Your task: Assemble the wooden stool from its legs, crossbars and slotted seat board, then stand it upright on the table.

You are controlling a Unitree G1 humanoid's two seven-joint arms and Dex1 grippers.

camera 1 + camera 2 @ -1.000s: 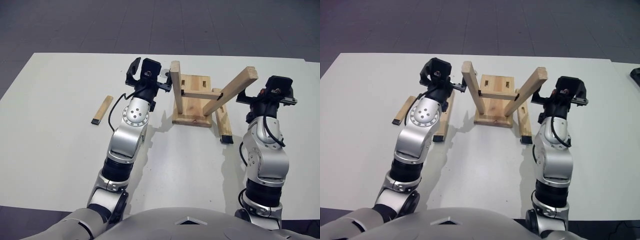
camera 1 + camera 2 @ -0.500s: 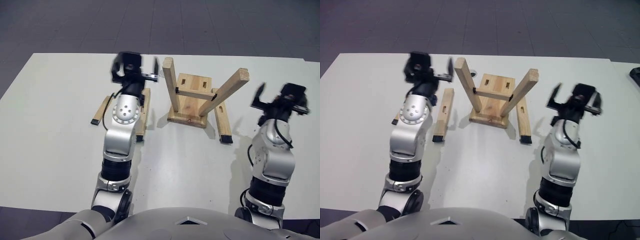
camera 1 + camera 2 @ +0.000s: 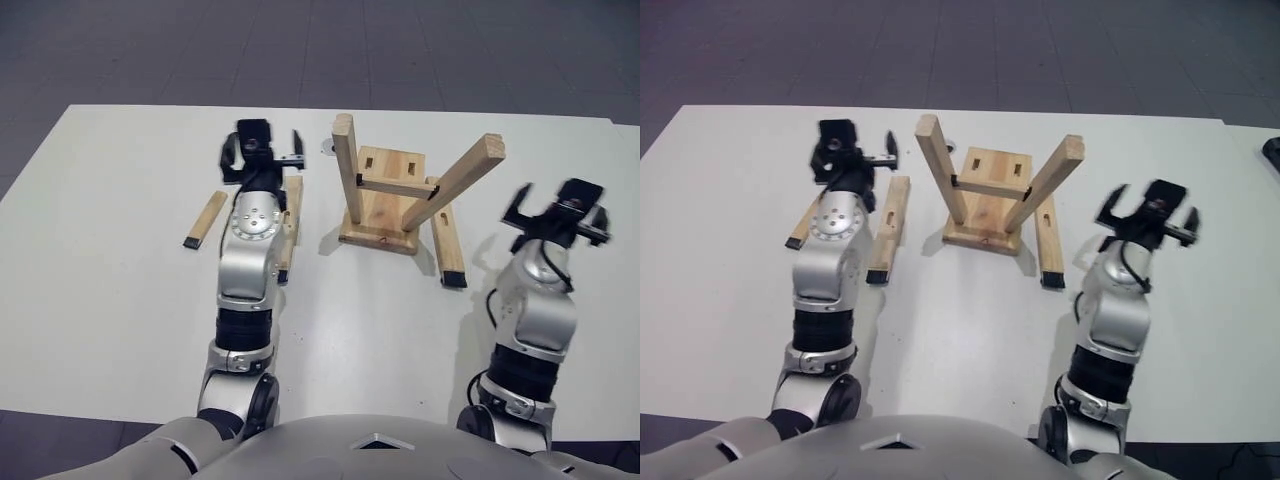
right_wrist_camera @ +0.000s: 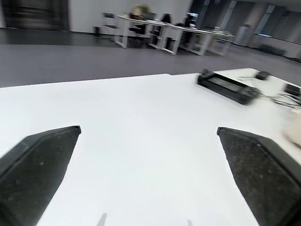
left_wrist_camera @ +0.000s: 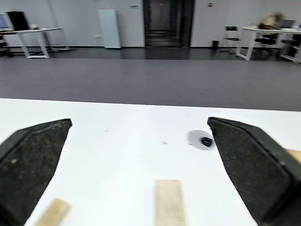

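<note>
While the upturned, half-built pale wooden stool sits on the white counter, a loose wooden leg lies just beside the wide-jawed left gripper, pointing away from the robot; the right gripper, equally wide, hangs farther off.

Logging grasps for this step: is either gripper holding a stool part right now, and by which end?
Nothing is held: the left gripper and right gripper are both open and empty, apart from the half-built stool.

stool: pale unfinished wood | table: matt white, smooth | pads: rough black
</note>
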